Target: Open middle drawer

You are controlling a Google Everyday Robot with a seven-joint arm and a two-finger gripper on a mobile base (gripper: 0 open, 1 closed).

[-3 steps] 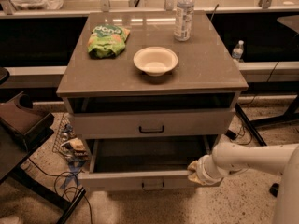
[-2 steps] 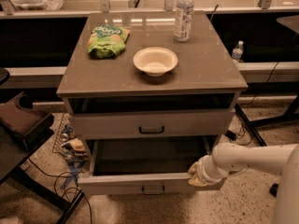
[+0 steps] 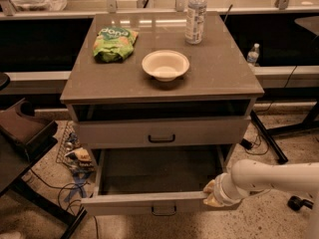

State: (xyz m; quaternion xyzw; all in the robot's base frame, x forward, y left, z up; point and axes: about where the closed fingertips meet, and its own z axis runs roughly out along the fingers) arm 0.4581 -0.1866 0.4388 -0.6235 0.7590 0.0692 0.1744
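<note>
The middle drawer [image 3: 144, 201] stands open, jutting forward from the lower part of the desk [image 3: 219, 78], its plain grey inside showing and its small black handle [image 3: 164, 212] centred on the low front. The gripper [image 3: 211, 195] is at the front of the desk, low down, against the right end of that drawer's front panel, right of the handle. It is shut, and the drawer is sliding out with it. The white arm [image 3: 274, 178] reaches in from the desk's right side. Above, under the desk top, the taller drawer [image 3: 199, 132] sits closed. On the desk are a bowl [image 3: 165, 65], a green snack bag [image 3: 114, 43] and a water bottle [image 3: 196, 14].
</note>
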